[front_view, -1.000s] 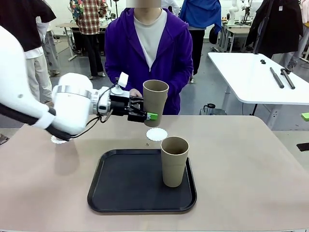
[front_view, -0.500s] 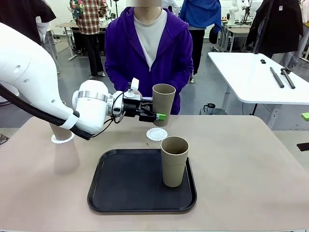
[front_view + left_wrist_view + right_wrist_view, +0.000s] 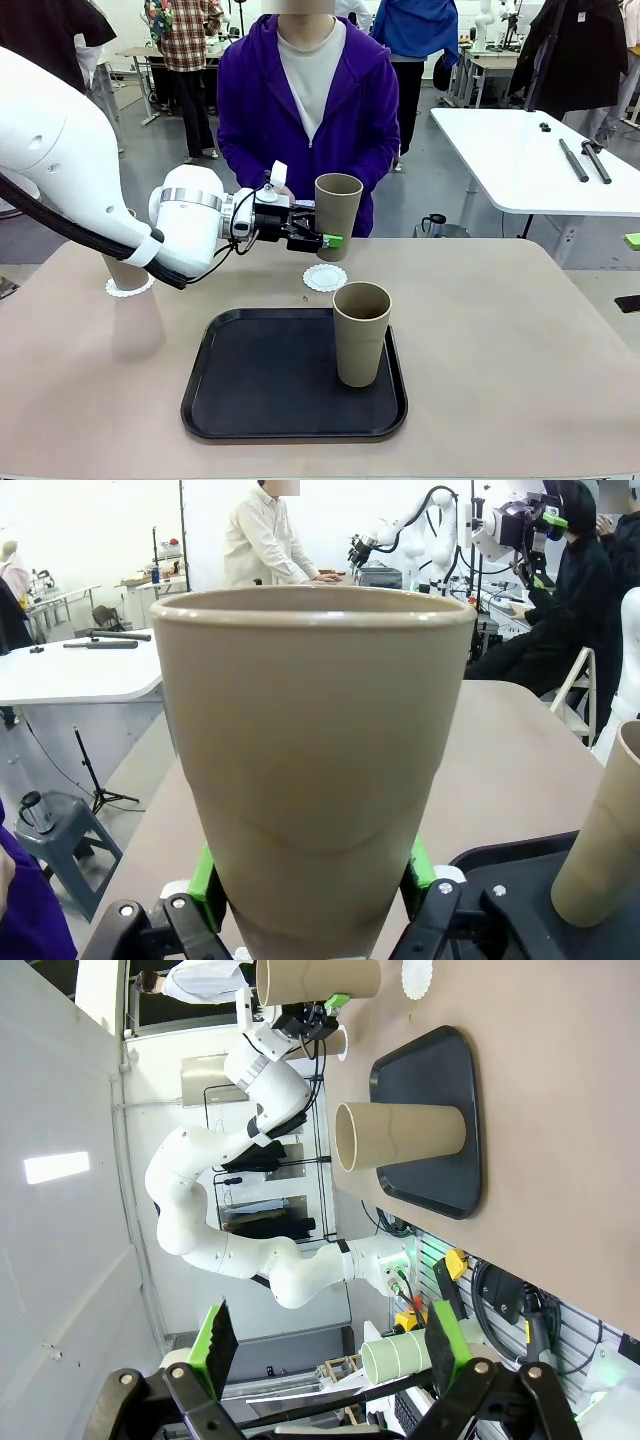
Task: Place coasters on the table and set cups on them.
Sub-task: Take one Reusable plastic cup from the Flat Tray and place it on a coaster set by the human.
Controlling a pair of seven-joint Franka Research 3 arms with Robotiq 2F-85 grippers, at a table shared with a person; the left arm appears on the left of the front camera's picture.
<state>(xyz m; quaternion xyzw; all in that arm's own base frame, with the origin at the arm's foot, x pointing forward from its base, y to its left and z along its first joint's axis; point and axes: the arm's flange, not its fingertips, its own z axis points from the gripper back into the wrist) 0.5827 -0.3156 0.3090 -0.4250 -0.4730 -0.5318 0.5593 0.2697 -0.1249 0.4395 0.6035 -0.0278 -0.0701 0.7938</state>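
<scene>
My left gripper [image 3: 328,238] is shut on the lower part of a tan cup [image 3: 338,214] and holds it upright above a white scalloped coaster [image 3: 325,277] on the table [image 3: 520,340]. In the left wrist view the held cup [image 3: 315,760] stands between the green pads [image 3: 207,885]. A second cup [image 3: 360,333] stands on the black tray [image 3: 260,400]. A third cup [image 3: 122,272] sits on a coaster [image 3: 128,290] at the far left, partly hidden by my arm. My right gripper [image 3: 330,1345] is open and holds nothing, away from the cups.
A person in a purple jacket [image 3: 305,120] stands at the table's far edge, right behind the held cup. A white table [image 3: 530,160] with black rods stands at the back right. The tabletop right of the tray is bare.
My left gripper has carried the cup a little to the right and farther across the table, uncovering the cup and coaster at the far left. Over the last half second it has barely moved.
</scene>
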